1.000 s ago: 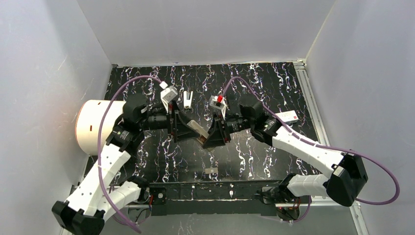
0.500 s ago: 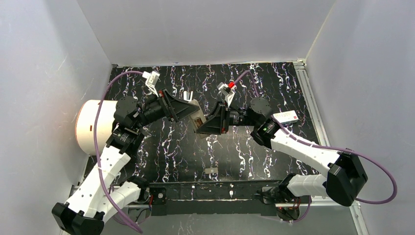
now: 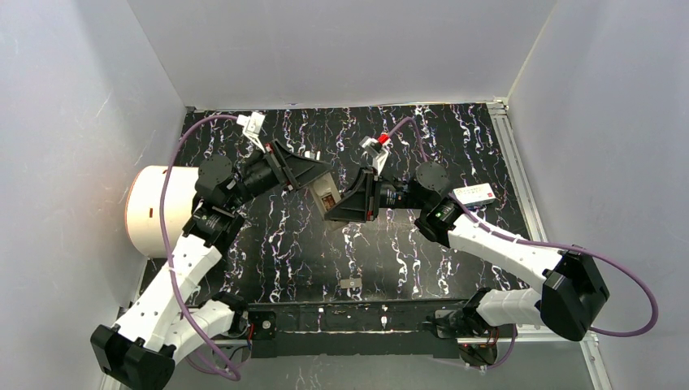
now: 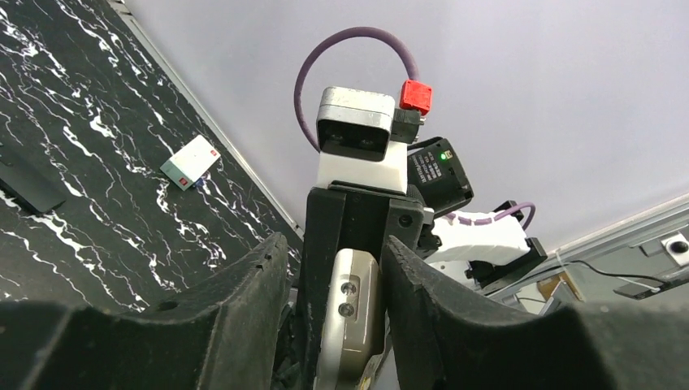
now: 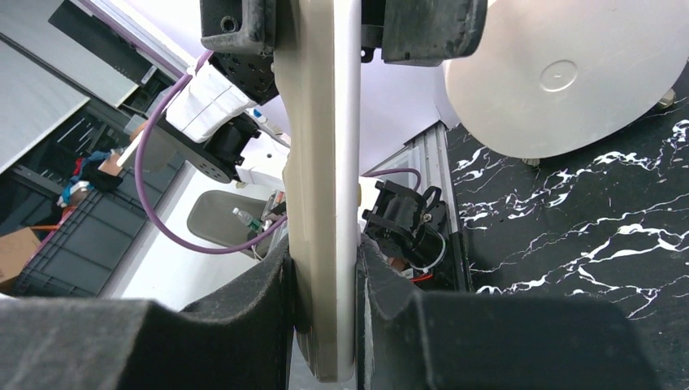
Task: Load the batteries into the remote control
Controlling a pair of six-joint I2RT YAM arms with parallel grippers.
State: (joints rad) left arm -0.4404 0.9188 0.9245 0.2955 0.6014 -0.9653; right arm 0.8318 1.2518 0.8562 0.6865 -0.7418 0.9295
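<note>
1. My right gripper (image 5: 325,280) is clamped on the remote control (image 5: 325,162), with its pads flat against both faces.
2. The remote hangs in the air over the middle of the table (image 3: 455,138), its open recess facing up (any cells inside are too small for me to make out).
3. My left gripper (image 4: 337,305) straddles the other end with its fingers narrow; I cannot tell whether they press it.
4. A white drum (image 3: 154,211) sits at the table's left edge, and a white box (image 3: 475,193) lies near the right edge.

The tabletop (image 3: 390,260) is finished in black with white veining. The remote (image 5: 325,162) is coloured cream; the cables (image 4: 351,32) are sheathed in purple.
</note>
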